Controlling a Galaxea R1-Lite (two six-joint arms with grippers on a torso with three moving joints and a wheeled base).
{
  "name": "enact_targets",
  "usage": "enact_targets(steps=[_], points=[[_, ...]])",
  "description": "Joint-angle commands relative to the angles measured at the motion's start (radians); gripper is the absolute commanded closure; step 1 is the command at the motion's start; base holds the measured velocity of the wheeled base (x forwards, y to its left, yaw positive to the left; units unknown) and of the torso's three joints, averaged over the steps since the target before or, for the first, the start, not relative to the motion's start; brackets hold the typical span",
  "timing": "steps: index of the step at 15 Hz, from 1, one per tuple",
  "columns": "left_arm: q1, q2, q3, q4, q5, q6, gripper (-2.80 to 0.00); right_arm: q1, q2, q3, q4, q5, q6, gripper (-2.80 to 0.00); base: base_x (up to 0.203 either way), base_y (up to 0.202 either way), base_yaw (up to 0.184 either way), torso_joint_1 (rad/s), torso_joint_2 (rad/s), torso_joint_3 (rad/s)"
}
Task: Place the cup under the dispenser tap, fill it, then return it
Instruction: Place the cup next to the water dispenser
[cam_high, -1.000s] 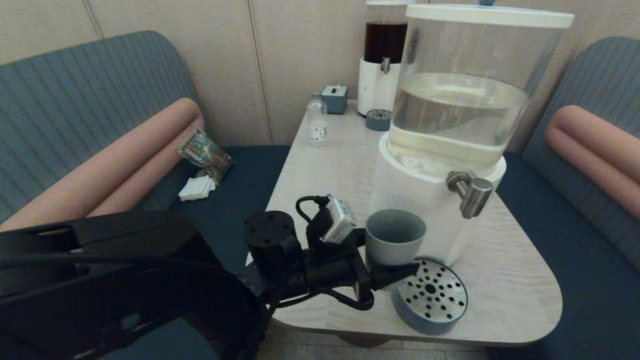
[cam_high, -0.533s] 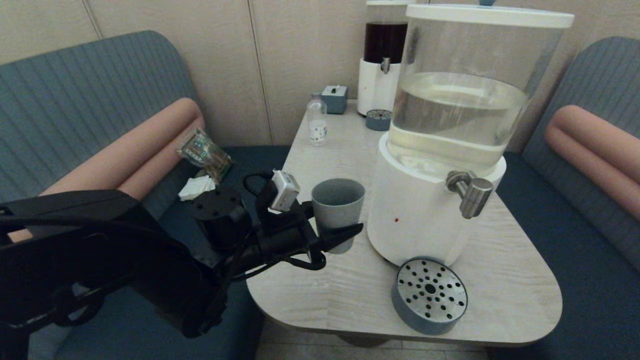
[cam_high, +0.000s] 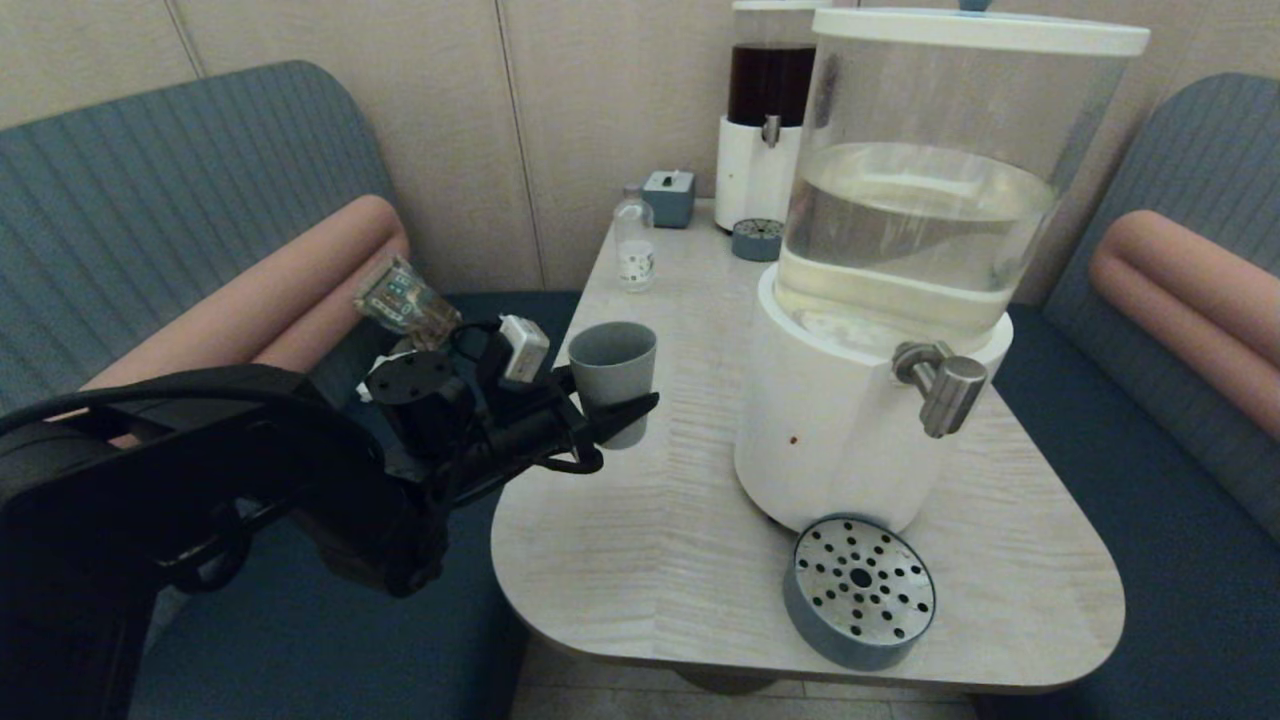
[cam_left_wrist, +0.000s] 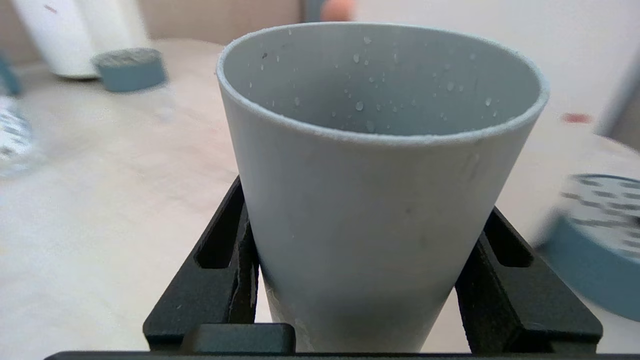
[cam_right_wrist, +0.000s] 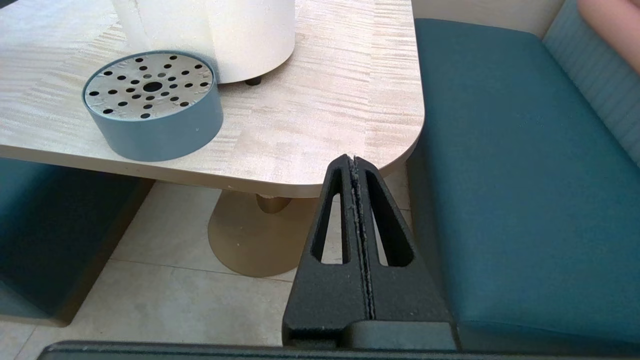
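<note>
- The cup (cam_high: 612, 375), a small matte grey-blue tapered tumbler without a handle, sits upright between the two black fingers of the left gripper (cam_high: 625, 415), which is clenched on its lower half.
- In the left wrist view the cup (cam_left_wrist: 372, 200) fills the frame, one finger (cam_left_wrist: 215, 280) pressed against each side, and small water drops cling to its inner wall; whether liquid lies at the bottom cannot be seen.
- The cup is at the left edge of the pale wood-grain table (cam_high: 660, 520), well apart from the dispenser tap (cam_high: 940, 385), a short brushed-steel spigot on the white base of the big clear-tank dispenser (cam_high: 900, 260).
- Whether the cup's base touches the table cannot be told.
- The round blue-grey drip tray (cam_high: 860, 600) with a perforated steel top stands on the table in front of the dispenser's base.
- The right gripper (cam_right_wrist: 357, 165) is just off the table's near right corner, above the tiled floor, its two fingers pressed together and grasping nothing.
</note>
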Motion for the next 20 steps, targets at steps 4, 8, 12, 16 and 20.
enact_targets(steps=[4, 8, 12, 16, 20], points=[[0.058, 0.175, -0.211, -0.009, 0.001, 0.003, 0.00, 0.000, 0.001, 0.000, 0.000, 0.000, -0.001, 0.00, 0.000, 0.000, 0.000, 0.000, 0.00, 0.000], [0.084, 0.324, -0.353, -0.009, 0.002, -0.002, 0.00, 0.000, 0.001, 0.000, 0.000, 0.000, -0.001, 0.00, 0.000, 0.000, 0.000, 0.000, 0.00, 0.000], [0.090, 0.402, -0.423, -0.009, 0.001, -0.010, 0.00, 0.000, 0.001, 0.000, 0.000, 0.000, 0.000, 0.00, 0.000, 0.000, 0.000, 0.000, 0.00, 0.000], [0.092, 0.414, -0.434, -0.009, 0.001, -0.017, 0.00, 0.000, 0.001, 0.000, 0.000, 0.000, -0.001, 0.00, 0.000, 0.000, 0.000, 0.000, 0.00, 0.000], [0.091, 0.414, -0.432, -0.009, 0.001, -0.017, -2.80, 0.001, 0.001, 0.000, 0.000, 0.000, -0.001, 0.00, 0.000, 0.000, 0.000, 0.000, 0.00, 0.000]])
